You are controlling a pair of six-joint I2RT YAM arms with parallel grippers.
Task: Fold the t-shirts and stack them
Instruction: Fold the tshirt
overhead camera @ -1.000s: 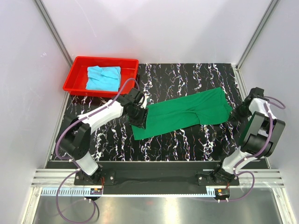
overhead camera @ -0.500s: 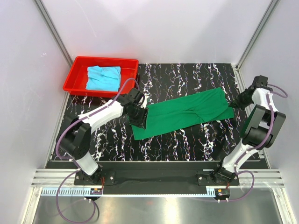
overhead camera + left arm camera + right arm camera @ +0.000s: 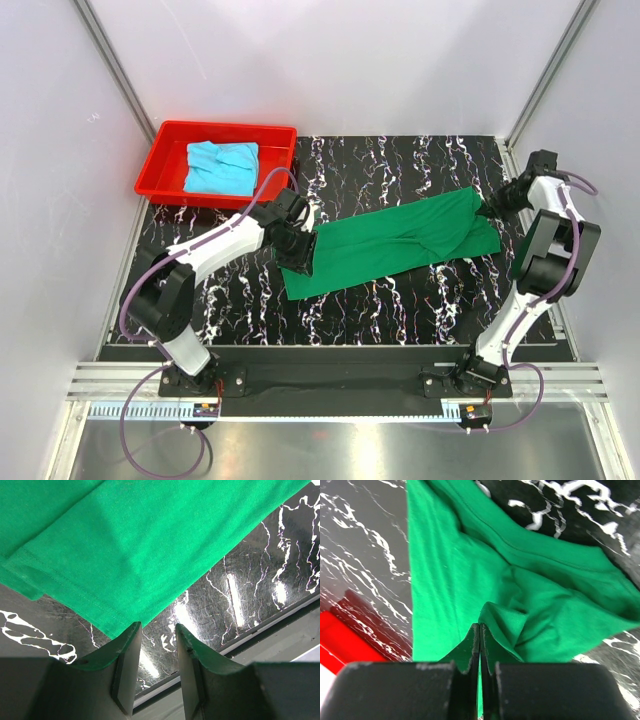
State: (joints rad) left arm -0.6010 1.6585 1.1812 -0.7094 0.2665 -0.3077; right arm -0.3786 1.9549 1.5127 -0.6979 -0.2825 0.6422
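My right gripper (image 3: 479, 627) is clamped on the dark green t-shirt (image 3: 400, 245), a half-folded strip right of the red tray (image 3: 152, 172), my left gripper (image 3: 157, 626) gapes over its tray-side corner, and the light blue t-shirt (image 3: 220, 165) sits in the tray: folding seems unfinished, stacking unstarted.

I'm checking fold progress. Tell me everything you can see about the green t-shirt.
The green t-shirt is plain soft cloth with stitched hems, folded into a long band lying aslant on the black marbled table. Its right end is bunched and lifted into a peak, pinched by the shut right gripper. A corner of its left end lies just at the tips of the open left gripper, not clamped.
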